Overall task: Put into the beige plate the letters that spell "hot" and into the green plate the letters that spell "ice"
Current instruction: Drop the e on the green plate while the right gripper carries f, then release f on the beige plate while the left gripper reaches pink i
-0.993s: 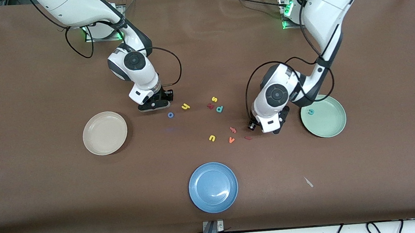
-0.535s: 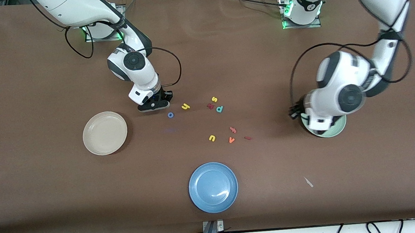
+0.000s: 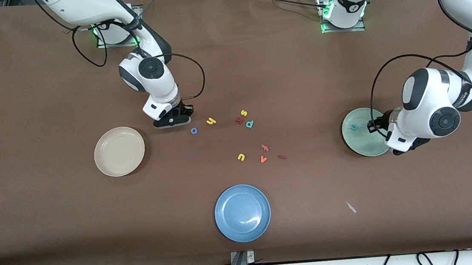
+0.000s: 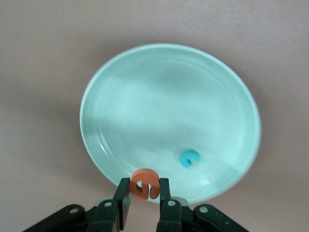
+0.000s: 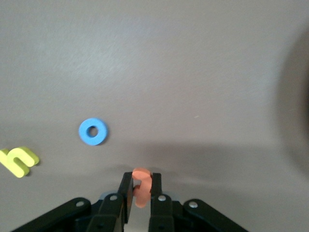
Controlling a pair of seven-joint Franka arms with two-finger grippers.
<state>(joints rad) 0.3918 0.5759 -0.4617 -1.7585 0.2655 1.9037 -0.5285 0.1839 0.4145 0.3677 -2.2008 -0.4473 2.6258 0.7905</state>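
A plain brown surface (image 3: 45, 102) is carrying a pale mint-green round plate (image 4: 145, 87), a cream-beige round plate (image 3: 119, 151), a glossy blue round plate (image 3: 242, 213) and small yellow, orange, teal and dark red foam letters.

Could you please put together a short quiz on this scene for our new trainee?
1. True or false: the teal c lies in the green plate.
2. What does the left gripper hold over that plate's rim? A) the orange e B) a yellow s C) nothing
3. Fill in: the right gripper has its jaws ___ on an orange letter beside the blue o.
Key: 1 true; 2 A; 3 shut.
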